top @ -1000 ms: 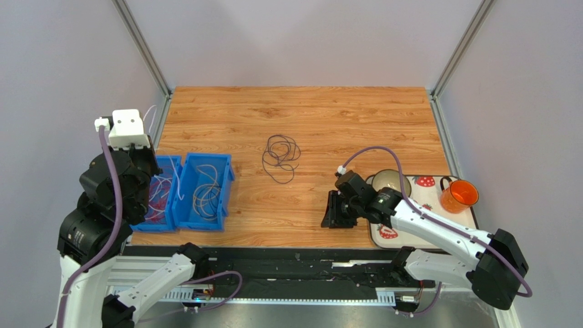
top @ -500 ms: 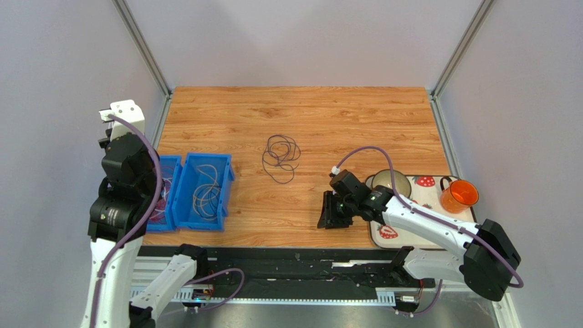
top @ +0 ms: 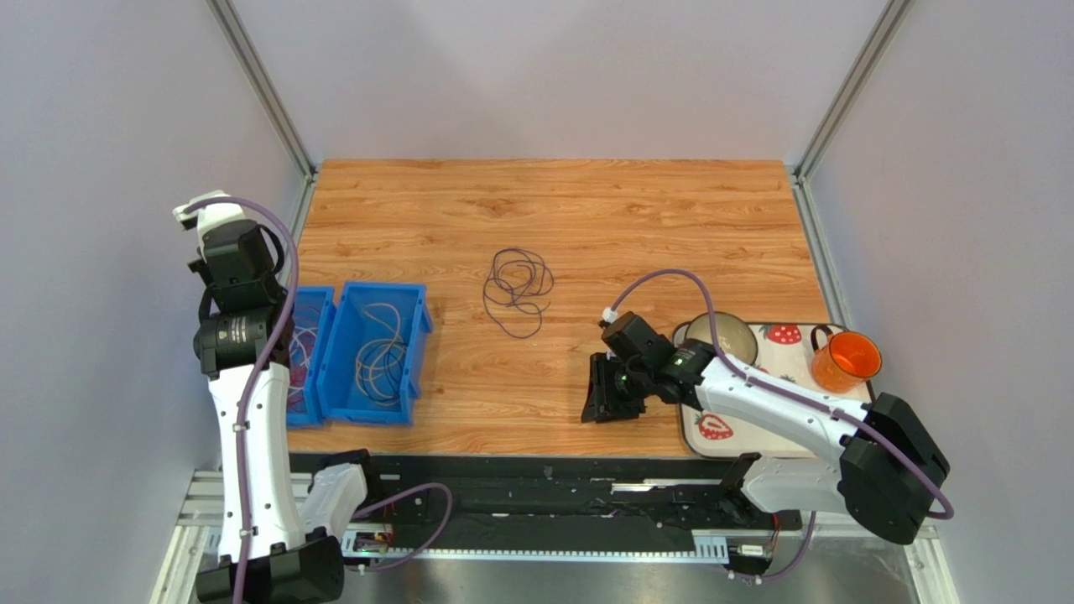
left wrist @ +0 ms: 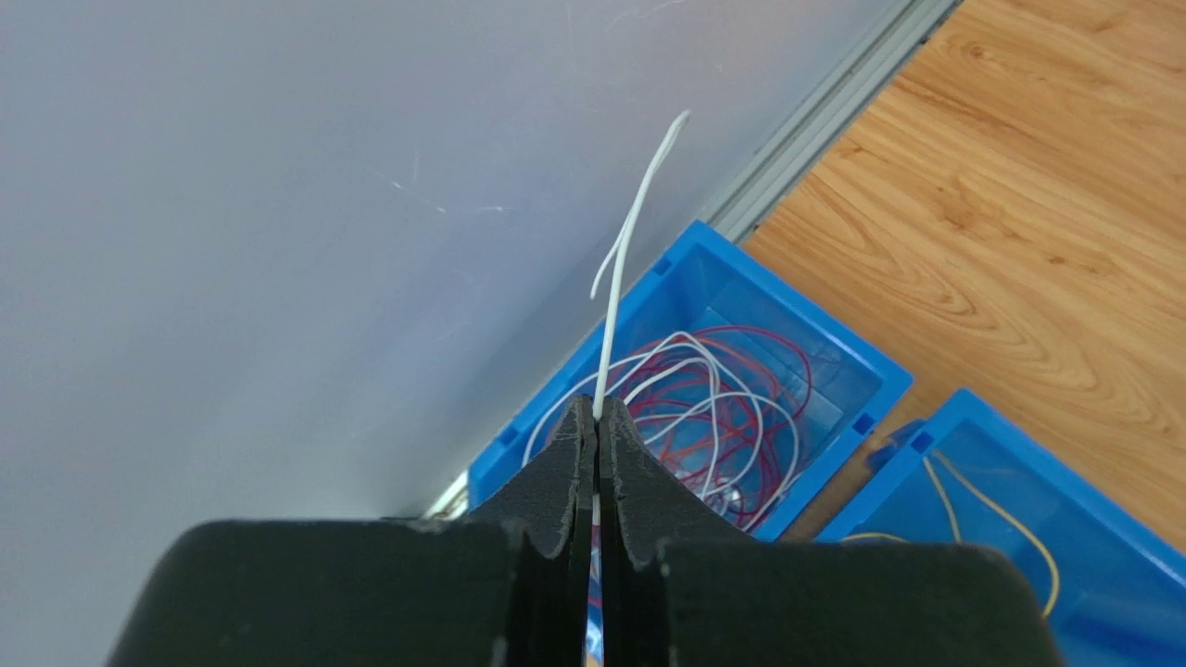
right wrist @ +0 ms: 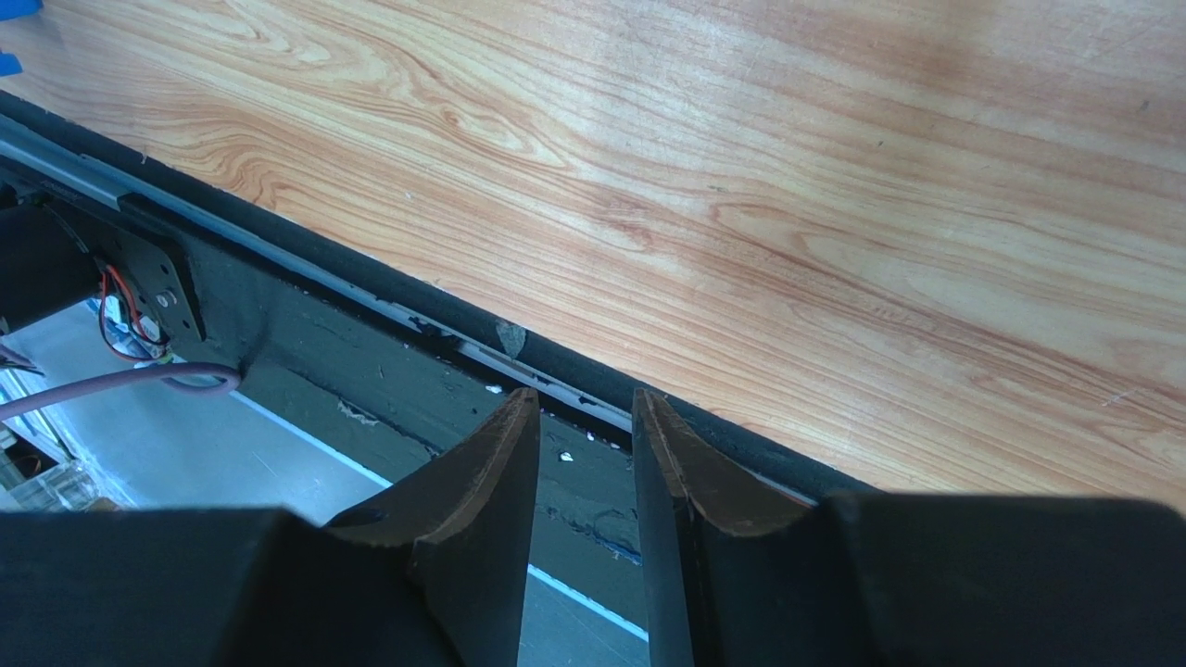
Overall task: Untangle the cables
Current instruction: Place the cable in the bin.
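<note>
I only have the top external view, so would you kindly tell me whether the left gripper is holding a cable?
Observer: Yes. The left wrist view shows the left gripper shut on a white cable, whose end sticks out past the fingertips.
Operator: What is in the bin below it? The arm partly hides it from me.
Observer: That bin holds a tangle of white and red cables.
Operator: And is the right gripper holding anything?
Observer: No. The right wrist view shows the right gripper open and empty, over the near edge of the table.
</note>
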